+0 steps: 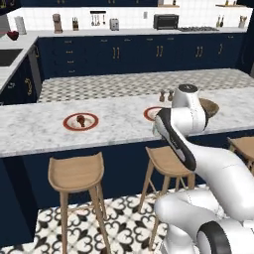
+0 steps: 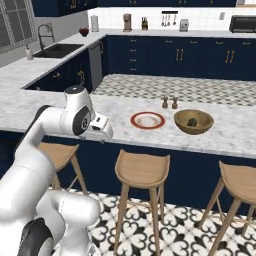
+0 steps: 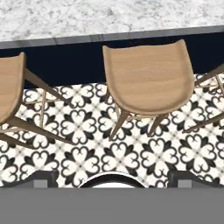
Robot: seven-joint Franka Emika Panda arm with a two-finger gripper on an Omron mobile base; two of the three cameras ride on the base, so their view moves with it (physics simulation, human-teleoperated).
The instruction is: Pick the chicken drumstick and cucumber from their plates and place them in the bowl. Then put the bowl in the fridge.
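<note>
Patterned floor tiles [image 3: 83, 157] lie closest beneath my claw [image 3: 112, 179], whose two dark tips stand spread wide at the bottom corners of the hand view with nothing between them. Straight ahead at twelve o'clock from the claw sits a wooden stool [image 3: 146, 78], its curved seat tucked against the navy island front, and a second stool [image 3: 8, 87] shows at nine o'clock. Beyond both runs the marble counter [image 3: 87, 17] edge. In the right base view my hand hangs off the counter's near edge, above the stools. On the countertop, at about two o'clock from my hand in that view, is a red-rimmed plate [image 2: 148, 120] with nothing on its pale centre, and just beside it at three o'clock the bowl [image 2: 193, 121], the cucumber [image 2: 192, 122] lying inside. Two small shakers [image 2: 169, 103] stand at twelve o'clock behind the plate. From the left base view, the other plate [image 1: 81, 121] lies well apart at nine o'clock along the counter, with the chicken drumstick [image 1: 79, 118] resting on its centre. Far behind, a microwave [image 1: 166, 21] sits on the back counter.
</note>
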